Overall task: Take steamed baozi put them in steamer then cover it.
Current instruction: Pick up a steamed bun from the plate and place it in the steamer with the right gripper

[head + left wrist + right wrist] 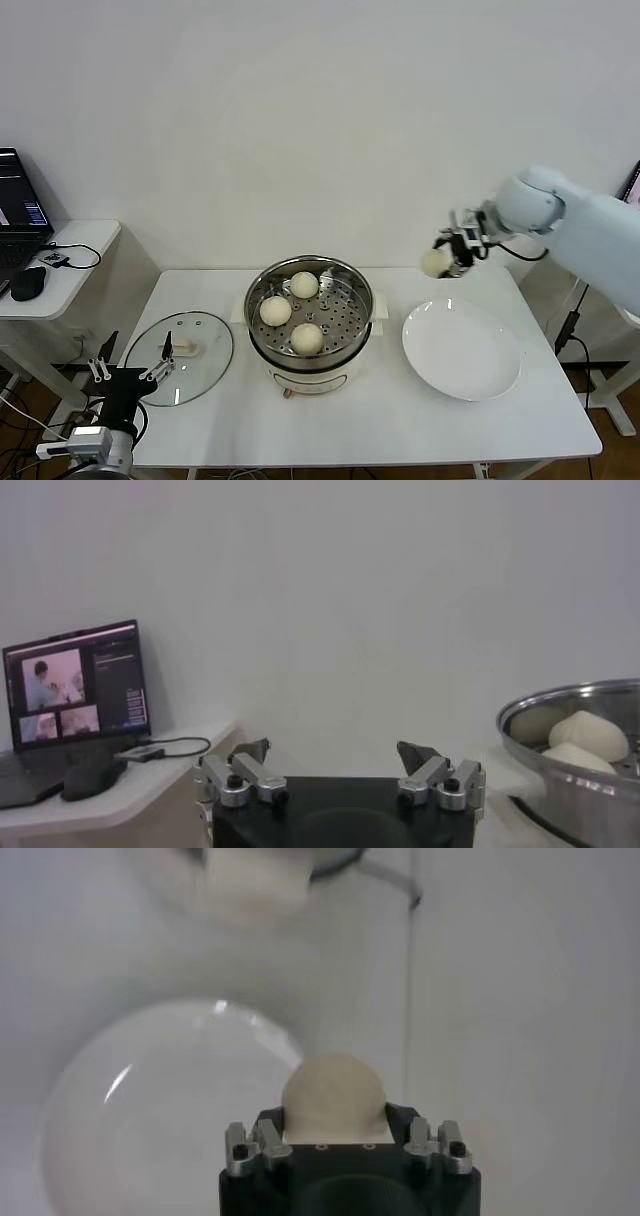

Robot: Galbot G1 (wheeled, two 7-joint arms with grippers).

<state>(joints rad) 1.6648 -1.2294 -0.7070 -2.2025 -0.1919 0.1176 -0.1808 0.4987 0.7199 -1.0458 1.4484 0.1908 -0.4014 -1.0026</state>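
Note:
Three cream-white baozi [304, 285] [276, 311] [308, 339] lie on the perforated tray of the shiny steamer [352, 330] at the table's middle. My right gripper [444, 258] hangs in the air above the far edge of the white plate [462, 350], shut on a fourth baozi [437, 262], which sits gripped between the jaws in the right wrist view [334, 1098]. The glass cover [205, 360] with its cream handle lies flat on the table, left of the steamer. My left gripper [128, 369] stands open at the near left, just at the cover's edge, nothing in it [336, 760].
A side desk [70, 262] with a laptop [18, 215] and mouse stands to the left. The plate holds nothing. The table's near edge runs well below the steamer and plate.

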